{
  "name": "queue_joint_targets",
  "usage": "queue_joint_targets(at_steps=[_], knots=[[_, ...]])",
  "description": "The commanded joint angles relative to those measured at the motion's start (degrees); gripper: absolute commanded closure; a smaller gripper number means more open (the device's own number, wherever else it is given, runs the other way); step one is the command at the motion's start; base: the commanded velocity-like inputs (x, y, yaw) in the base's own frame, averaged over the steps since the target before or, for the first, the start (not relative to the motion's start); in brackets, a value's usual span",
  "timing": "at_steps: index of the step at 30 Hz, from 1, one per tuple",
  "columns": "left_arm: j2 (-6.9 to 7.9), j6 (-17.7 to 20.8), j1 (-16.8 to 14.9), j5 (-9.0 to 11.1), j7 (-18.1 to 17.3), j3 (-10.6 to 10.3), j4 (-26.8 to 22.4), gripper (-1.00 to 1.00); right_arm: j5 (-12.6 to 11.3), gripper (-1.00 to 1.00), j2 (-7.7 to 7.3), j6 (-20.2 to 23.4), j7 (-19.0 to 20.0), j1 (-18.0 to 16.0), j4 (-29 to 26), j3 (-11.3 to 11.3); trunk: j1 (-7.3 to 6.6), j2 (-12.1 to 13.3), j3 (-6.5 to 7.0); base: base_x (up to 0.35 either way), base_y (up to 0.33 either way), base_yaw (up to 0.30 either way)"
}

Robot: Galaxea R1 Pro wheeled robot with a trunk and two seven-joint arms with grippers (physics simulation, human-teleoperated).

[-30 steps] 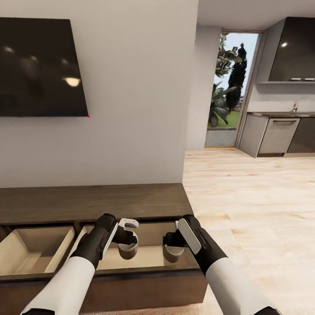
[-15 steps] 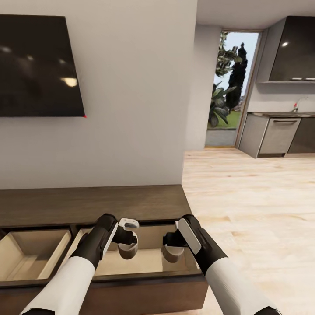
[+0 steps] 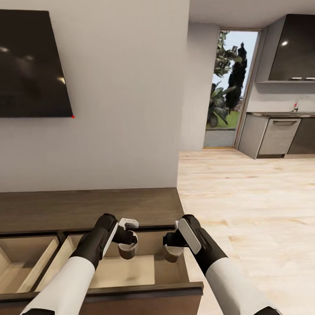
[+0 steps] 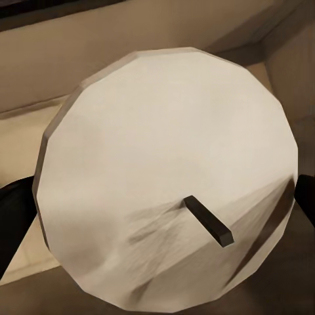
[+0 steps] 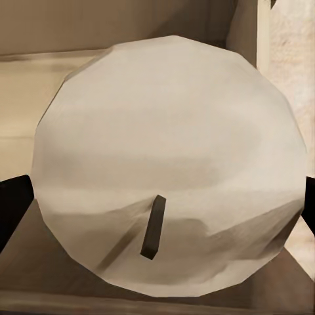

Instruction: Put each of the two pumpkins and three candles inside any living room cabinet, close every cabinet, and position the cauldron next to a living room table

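I held two pale round wax candles: one gripped in my left end effector, one in my right end effector. Both stood upright, wicks up, over the open pale-lined drawer of the long dark-brown wooden cabinet.

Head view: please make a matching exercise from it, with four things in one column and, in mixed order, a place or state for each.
Things:
1. TV
2. cabinet drawer
3. candle in the left gripper
4. glass door

Places or states:
a. pulled open, pale inside
b. held in the jaws over the drawer
c. on the wall, upper left
d. far back, plants behind it

Pairs: 1-c, 2-a, 3-b, 4-d
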Motion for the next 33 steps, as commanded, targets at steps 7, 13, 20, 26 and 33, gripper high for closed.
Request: queue_joint_targets(at_steps=[7, 13, 20, 26, 33], knots=[[0.00, 0.16, 0.00, -0.61, -0.49, -0.01, -0.21, 1.00, -0.56, 1.00, 0.00, 0.07, -0.50, -0.04, -0.04, 0.10, -0.01, -0.03, -0.06, 0.003, -0.010, 0.000], [0.01, 0.16, -0.03, -0.61, -0.45, -0.01, -0.28, 1.00, -0.56, 1.00, 0.00, 0.06, -0.47, -0.04, -0.04, 0.12, 0.87, -1.63, -0.78, 0.000, -0.001, 0.000], [0.01, 0.20, -0.02, -0.61, -0.43, -0.01, -0.18, 1.00, -0.56, 1.00, 0.00, 0.06, -0.47, -0.04, -0.04, 0.15, 2.41, -4.44, -2.04, 0.000, 0.000, 0.000], [0.01, 0.22, -0.03, -0.61, -0.42, -0.01, -0.04, 1.00, -0.56, 1.00, 0.00, 0.06, -0.47, -0.04, -0.04, 1.05, 3.72, -6.85, -3.11, 0.000, 0.000, 0.000], [0.01, 0.25, -0.03, -0.61, -0.46, -0.01, 0.08, 1.00, -0.56, 1.00, 0.00, 0.05, -0.47, -0.04, -0.04, 1.28, 4.20, -7.53, -4.60, 0.000, 0.000, 0.000]])
